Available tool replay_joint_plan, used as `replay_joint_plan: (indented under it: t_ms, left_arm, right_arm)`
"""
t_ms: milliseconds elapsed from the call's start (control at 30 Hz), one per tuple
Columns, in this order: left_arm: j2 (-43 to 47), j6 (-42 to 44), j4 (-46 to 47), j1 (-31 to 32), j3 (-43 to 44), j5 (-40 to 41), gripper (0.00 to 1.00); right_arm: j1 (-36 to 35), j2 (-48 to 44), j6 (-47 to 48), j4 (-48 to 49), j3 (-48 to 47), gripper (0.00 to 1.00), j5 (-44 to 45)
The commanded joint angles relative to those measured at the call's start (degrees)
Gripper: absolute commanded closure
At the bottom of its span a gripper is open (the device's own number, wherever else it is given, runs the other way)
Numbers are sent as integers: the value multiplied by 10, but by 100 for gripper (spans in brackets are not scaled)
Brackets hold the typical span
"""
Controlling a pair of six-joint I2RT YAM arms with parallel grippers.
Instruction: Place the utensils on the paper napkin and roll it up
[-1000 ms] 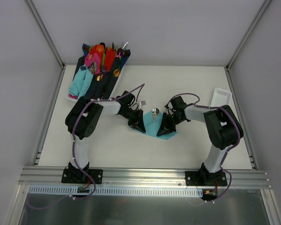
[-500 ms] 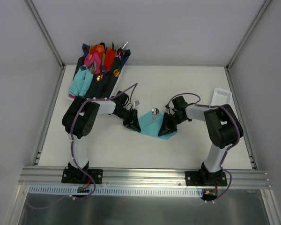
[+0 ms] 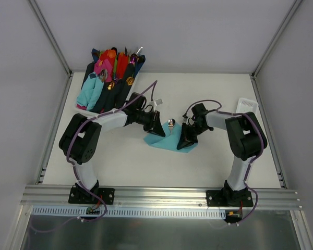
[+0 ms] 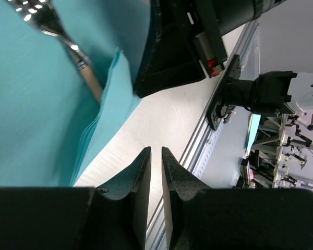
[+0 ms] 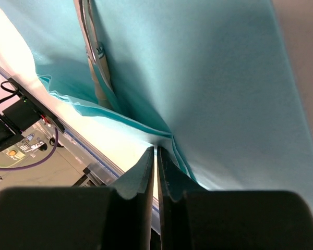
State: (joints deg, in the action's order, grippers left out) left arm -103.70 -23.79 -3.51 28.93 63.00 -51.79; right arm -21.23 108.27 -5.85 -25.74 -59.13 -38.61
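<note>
The teal paper napkin (image 3: pixel 167 140) lies crumpled on the table between my grippers, with a silver utensil (image 3: pixel 170 124) at its far edge. My left gripper (image 3: pixel 155 126) is shut and empty, raised above the napkin's left side. In the left wrist view its tips (image 4: pixel 155 151) hang over bare table, with the napkin (image 4: pixel 36 99) and a silver fork (image 4: pixel 68 41) to the left. My right gripper (image 3: pixel 187 141) is shut on the napkin's near edge. In the right wrist view its tips (image 5: pixel 156 149) pinch the napkin (image 5: pixel 208 78) at a fold, and a silver utensil handle (image 5: pixel 96 49) runs under that fold.
A tray (image 3: pixel 79 108) at the back left holds pink, red, navy and teal napkin bundles with gold cutlery. A white basket (image 3: pixel 247 107) stands at the right edge of the table. Metal frame rails run along both sides and the near edge.
My left gripper has pulled back off the napkin's left edge and moved upward. The napkin's left side has slumped and shifted. My right gripper has stayed on the near edge.
</note>
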Motion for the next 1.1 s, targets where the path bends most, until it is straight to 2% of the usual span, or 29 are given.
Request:
replay_joint_plan:
  t_ms: [0,367,1067]
  left_arm:
    - [-26,-35,27,22,26,9,86]
    - [-84,-92,75,75,42,57,82]
    - [-128,-94,64,73,44,89,82]
  right_arm:
    - [6,12,34,-12,-19,91,27]
    - [5,3,23,-20,-20,89,30]
    - [-18,-50,-1,-34,-39,88,19]
